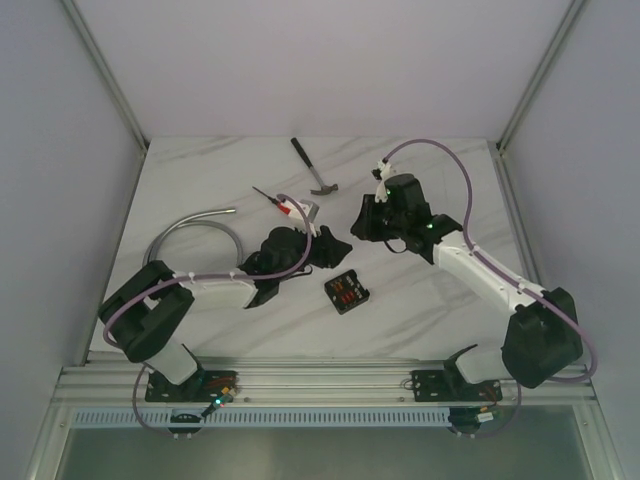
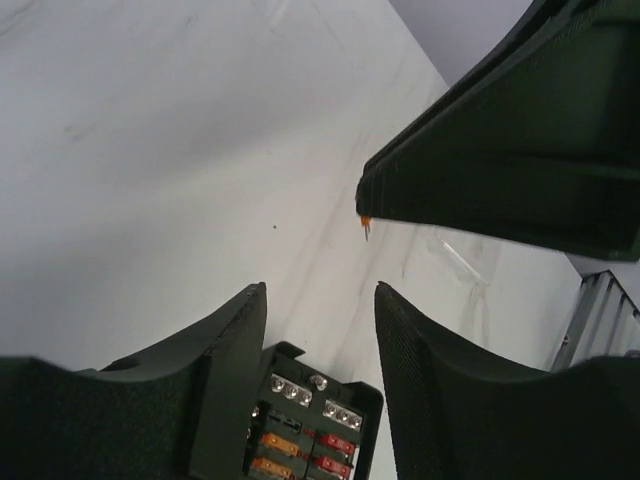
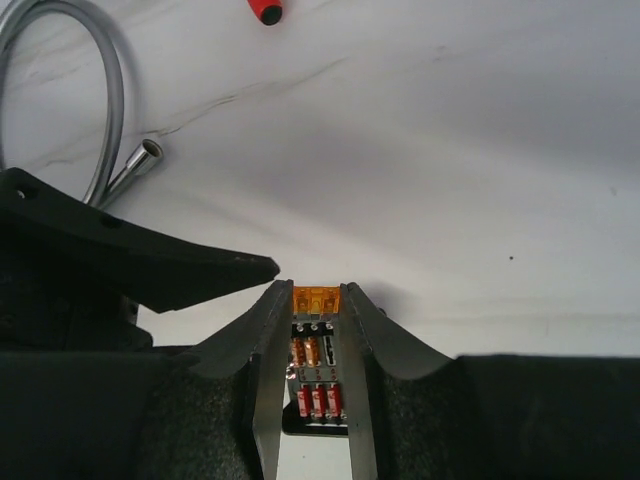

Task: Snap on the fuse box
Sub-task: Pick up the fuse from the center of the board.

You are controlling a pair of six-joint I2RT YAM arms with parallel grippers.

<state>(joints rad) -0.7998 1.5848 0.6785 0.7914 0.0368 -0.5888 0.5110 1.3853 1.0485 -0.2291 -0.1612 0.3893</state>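
The fuse box (image 1: 346, 293) is a small black box with rows of red and orange fuses, lying flat on the white table between the two arms. In the left wrist view the fuse box (image 2: 312, 420) shows below and between my left gripper's (image 2: 320, 300) fingers, which stand apart with nothing gripped. My left gripper (image 1: 332, 250) sits just behind and to the left of the box. My right gripper (image 3: 316, 292) is shut on a small orange fuse (image 3: 316, 298), with the fuse box (image 3: 316, 385) visible underneath. That fuse's tip (image 2: 366, 224) pokes out of the right fingers.
A hammer (image 1: 314, 167) lies at the back. A red-handled screwdriver (image 1: 275, 200) lies left of it, its handle end (image 3: 265, 10) also in the right wrist view. A flexible metal hose (image 1: 195, 230) curves at the left. The enclosure's walls stand on three sides.
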